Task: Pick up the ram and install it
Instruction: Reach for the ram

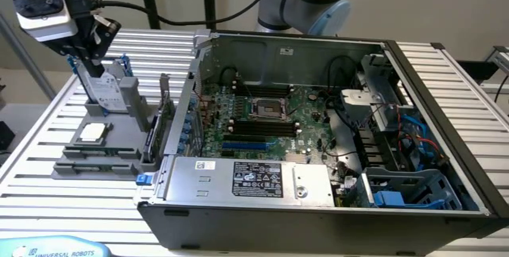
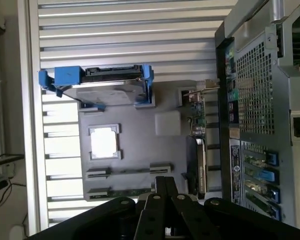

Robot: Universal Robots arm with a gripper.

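The ram (image 2: 132, 192) is a thin green stick lying flat in a slot of the grey holder (image 2: 140, 150); in the exterior view the ram (image 1: 95, 166) sits near the holder's front edge. My gripper (image 2: 163, 184) hangs above the holder, its dark fingers pressed together with nothing between them, and its tips appear over the stick's end. In the exterior view my gripper (image 1: 89, 63) is high over the holder (image 1: 119, 123), at the exterior view's left. The motherboard's black slots (image 1: 263, 127) lie inside the open computer case (image 1: 318, 209).
On the holder also stand a hard drive in a blue caddy (image 2: 102, 82), a square silver processor (image 2: 105, 142) and an upright expansion card (image 1: 163, 120). The case's perforated rear wall (image 2: 255, 100) borders the holder. A slatted metal table (image 1: 47, 197) carries everything.
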